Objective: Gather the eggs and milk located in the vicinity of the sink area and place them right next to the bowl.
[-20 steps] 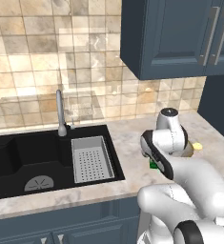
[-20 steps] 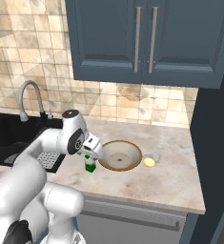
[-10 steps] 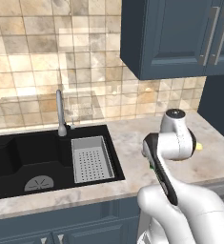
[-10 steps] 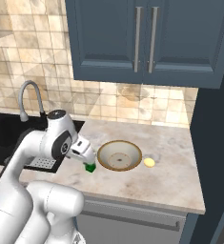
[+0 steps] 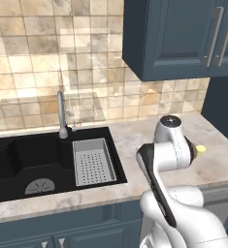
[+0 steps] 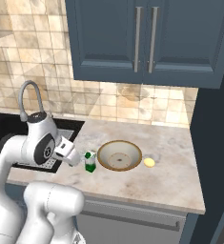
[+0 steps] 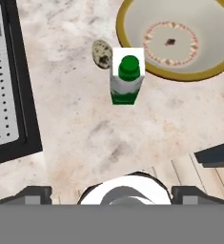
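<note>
While the hand (image 7: 111, 193) gapes empty, milk (image 7: 127, 79) stands beside the bowl (image 7: 178, 38).

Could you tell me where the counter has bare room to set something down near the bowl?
Bare marble lies in front of the bowl and right of the yellow item. The bowl's sink side is crowded: milk carton and speckled egg stand close together there.

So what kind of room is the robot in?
It looks like a kitchen. There's a black sink with a silver faucet, a tiled wall behind it, blue cupboards overhead, and a bowl and a milk carton on the stone counter.
</note>
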